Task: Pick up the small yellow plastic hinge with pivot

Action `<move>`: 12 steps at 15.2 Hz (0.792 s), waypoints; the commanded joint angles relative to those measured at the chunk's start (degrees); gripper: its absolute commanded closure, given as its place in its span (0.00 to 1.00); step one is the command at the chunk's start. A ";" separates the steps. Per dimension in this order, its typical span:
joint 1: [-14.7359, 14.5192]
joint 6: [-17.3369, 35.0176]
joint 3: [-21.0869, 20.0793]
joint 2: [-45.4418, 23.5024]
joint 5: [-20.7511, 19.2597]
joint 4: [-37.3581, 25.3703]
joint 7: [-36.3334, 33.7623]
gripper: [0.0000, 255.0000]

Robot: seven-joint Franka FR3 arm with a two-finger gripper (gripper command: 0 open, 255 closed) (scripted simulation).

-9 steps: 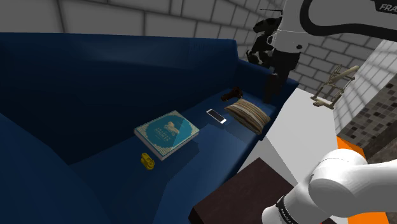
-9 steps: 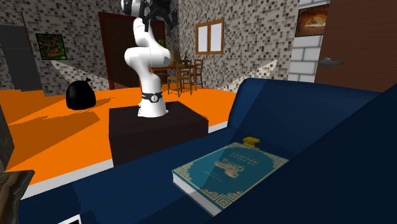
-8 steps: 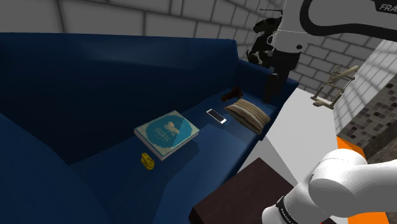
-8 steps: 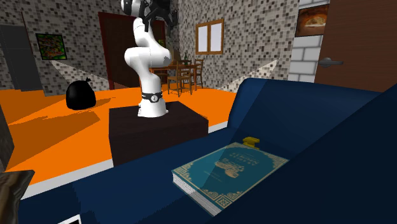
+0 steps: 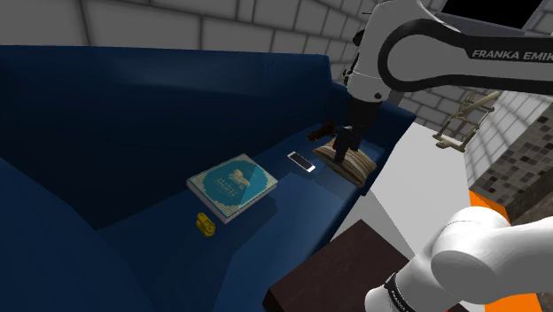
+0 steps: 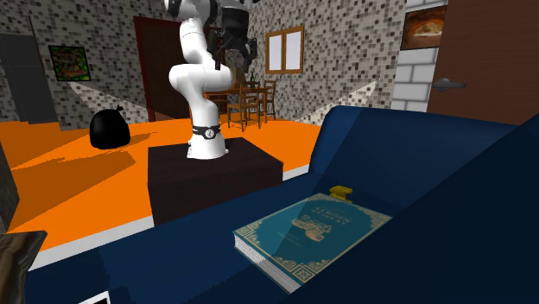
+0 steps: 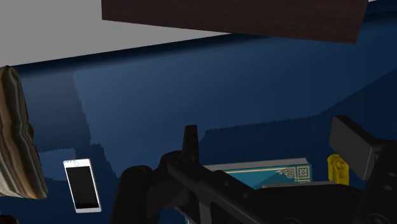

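Observation:
The small yellow hinge (image 5: 206, 223) lies on the blue sofa seat, just in front of the teal book (image 5: 232, 183) in the shoulder view. In the second exterior view the hinge (image 6: 342, 191) peeks out behind the book (image 6: 311, 229). My gripper (image 5: 342, 147) hangs over the striped pillow (image 5: 347, 160), far from the hinge toward the shoulder view's right. From the wrist the fingers stand apart with nothing between them (image 7: 268, 131), and the hinge (image 7: 337, 169) shows beside the right finger (image 7: 352, 144), at the book's corner (image 7: 283, 173).
A white-edged phone (image 5: 301, 161) lies between book and pillow. A dark object (image 5: 321, 133) sits behind the pillow. The sofa backrest (image 5: 133, 106) rises behind the seat. The dark brown stand (image 6: 212, 177) is beside the sofa.
The arm has swung down from high above the sofa's end, so the hand now hangs lower but still high over the pillow. Hinge, book and phone have not moved.

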State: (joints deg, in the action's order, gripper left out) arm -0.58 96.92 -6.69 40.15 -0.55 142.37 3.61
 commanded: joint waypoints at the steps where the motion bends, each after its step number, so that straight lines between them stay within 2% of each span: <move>1: -0.71 4.70 -1.22 -1.57 1.28 2.30 -1.44 0.00; 7: -2.27 18.33 -4.59 -9.37 4.00 5.86 -4.94 0.00; 12: -3.11 29.78 -7.63 -18.34 5.11 6.35 -8.02 0.00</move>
State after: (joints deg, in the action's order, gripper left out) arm -3.60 124.52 -13.76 23.87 4.46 149.19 -3.79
